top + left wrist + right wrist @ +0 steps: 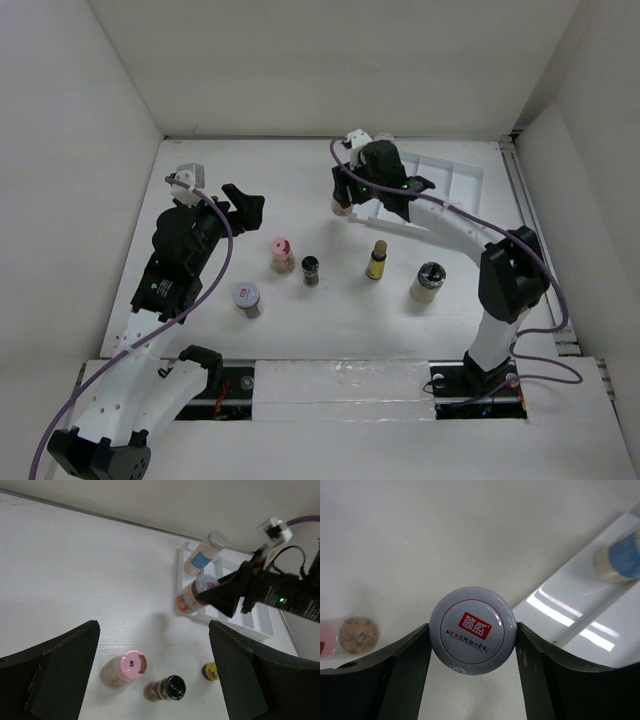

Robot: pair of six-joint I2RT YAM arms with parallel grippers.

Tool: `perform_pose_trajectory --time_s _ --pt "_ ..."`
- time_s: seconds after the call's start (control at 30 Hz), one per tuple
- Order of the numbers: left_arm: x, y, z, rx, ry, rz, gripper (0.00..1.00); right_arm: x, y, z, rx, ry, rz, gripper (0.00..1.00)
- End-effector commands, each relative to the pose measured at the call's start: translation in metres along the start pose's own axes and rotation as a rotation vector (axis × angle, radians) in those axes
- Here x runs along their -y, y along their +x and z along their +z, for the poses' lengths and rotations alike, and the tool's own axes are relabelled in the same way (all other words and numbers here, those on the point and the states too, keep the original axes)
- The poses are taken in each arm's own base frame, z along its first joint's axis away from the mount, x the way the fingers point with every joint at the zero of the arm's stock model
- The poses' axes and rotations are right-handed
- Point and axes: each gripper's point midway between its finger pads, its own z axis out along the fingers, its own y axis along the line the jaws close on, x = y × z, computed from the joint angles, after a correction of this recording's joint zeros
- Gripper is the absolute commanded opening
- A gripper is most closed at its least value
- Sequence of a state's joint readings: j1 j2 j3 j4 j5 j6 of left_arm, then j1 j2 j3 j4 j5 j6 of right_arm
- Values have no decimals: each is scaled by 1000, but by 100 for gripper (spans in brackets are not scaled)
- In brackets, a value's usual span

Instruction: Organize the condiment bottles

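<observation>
Top external: five condiment bottles stand loose mid-table: left silver-capped glass jar point(247, 297), right silver-capped glass jar point(428, 281), black-capped jar point(310, 270), slim yellow bottle point(377, 259), pink-capped jar point(281, 253). Left gripper point(245, 205) hangs wide open and empty toward the left edge. Right gripper point(472, 632) clamps the red-labelled white-capped jar point(190, 597) at the left rim of the white divided plastic tray point(465, 175), far right corner. One blue-labelled jar point(202, 556) is already inside; judged one of seven done.

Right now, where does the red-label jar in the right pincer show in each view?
Top external: jar, upper centre, mostly hidden under right pincer, left of white tray.
Left wrist: right of centre, tilted at the tray's left edge.
Right wrist: dead centre, cap toward camera.
Shared landmark: the white tray.
</observation>
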State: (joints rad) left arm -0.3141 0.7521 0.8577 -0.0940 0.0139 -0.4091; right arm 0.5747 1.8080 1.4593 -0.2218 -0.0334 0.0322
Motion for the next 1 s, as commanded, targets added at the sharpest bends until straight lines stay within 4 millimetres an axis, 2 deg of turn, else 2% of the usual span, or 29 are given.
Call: perform_pose_trajectory --time_s 0.0,0.1,0.13,0.27,0.3,0.33,0.37,0.47,0.6,0.67,0.73,0.77,0.8,0.83,0.97 --pt "9 -9 -2 35 41 -1 87 35 -82 -35 253 67 37 55" --pt "9 -9 -2 35 41 -1 87 59 -81 -36 257 117 56 55" --pt "9 -9 0 35 41 -1 87 65 -73 -29 237 128 62 55" --pt "9 -9 0 35 41 -1 87 87 -65 -11 215 149 79 55" --pt "9 -9 0 35 41 -1 87 91 -69 -8 227 148 81 55" --pt "9 -9 0 35 41 -1 87 91 -72 -6 232 148 81 55" --pt "9 -9 0 35 41 -1 87 93 -63 3 207 148 83 55" --pt "9 -9 0 35 41 -1 87 104 -59 12 196 157 93 55" --pt "8 -7 2 27 36 -1 87 102 -58 21 206 137 90 56" --pt "8 -7 2 27 36 -1 87 105 -53 25 196 149 92 60" --pt "8 -7 2 27 36 -1 87 107 -38 30 165 160 106 69" --pt "8 -7 2 27 36 -1 87 108 -38 30 165 169 107 73" --pt "8 -7 2 27 36 -1 87 108 -32 31 153 169 108 80" --pt "8 -7 2 27 36 -1 87 108 -26 32 139 169 110 83" --pt "7 -4 5 19 32 -1 88 107 -44 9 187 182 106 92"
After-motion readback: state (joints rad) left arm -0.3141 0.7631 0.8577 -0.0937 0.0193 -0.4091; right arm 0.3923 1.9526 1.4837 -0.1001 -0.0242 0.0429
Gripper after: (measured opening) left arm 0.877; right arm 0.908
